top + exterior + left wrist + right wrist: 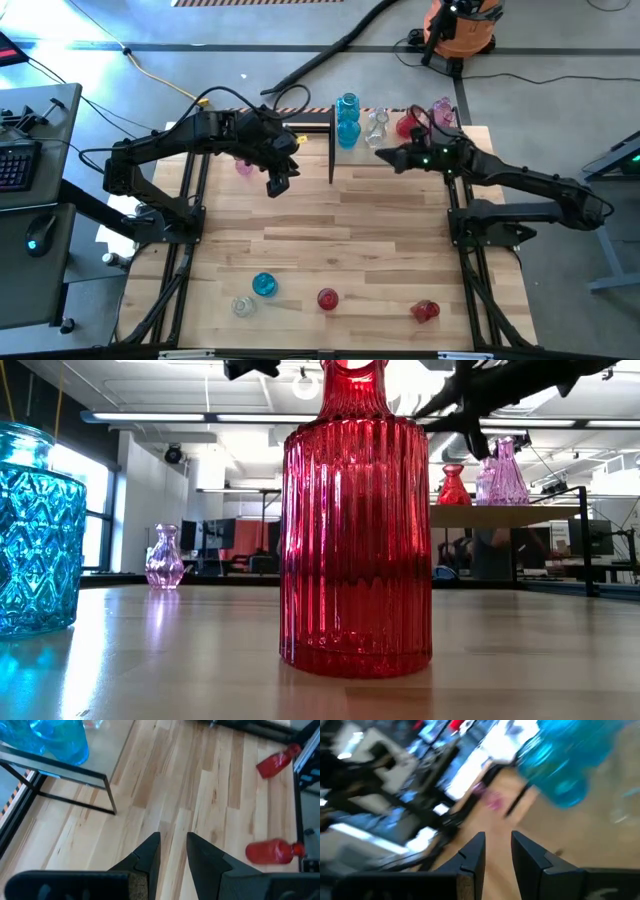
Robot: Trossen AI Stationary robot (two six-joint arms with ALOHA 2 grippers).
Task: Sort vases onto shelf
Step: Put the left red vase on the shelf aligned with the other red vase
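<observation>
The shelf (331,150) stands at the table's far edge with blue (348,120), clear (376,125), red (406,126) and pink (441,112) vases on it. A pink vase (243,166) stands on the table at the far left. Along the near edge stand a blue (264,285), a clear (243,306) and a red ribbed vase (355,530); another red vase (425,311) stands upright. My left gripper (280,182) hovers left of the shelf, open and empty (173,852). My right gripper (385,153) hangs by the shelf's front, narrowly open and empty (498,850).
The middle of the wooden table (340,230) is bare between the shelf and the near row of vases. Black frame rails (185,250) run along both sides of the table. An orange shop vacuum (460,25) and its hose lie on the floor beyond the far edge.
</observation>
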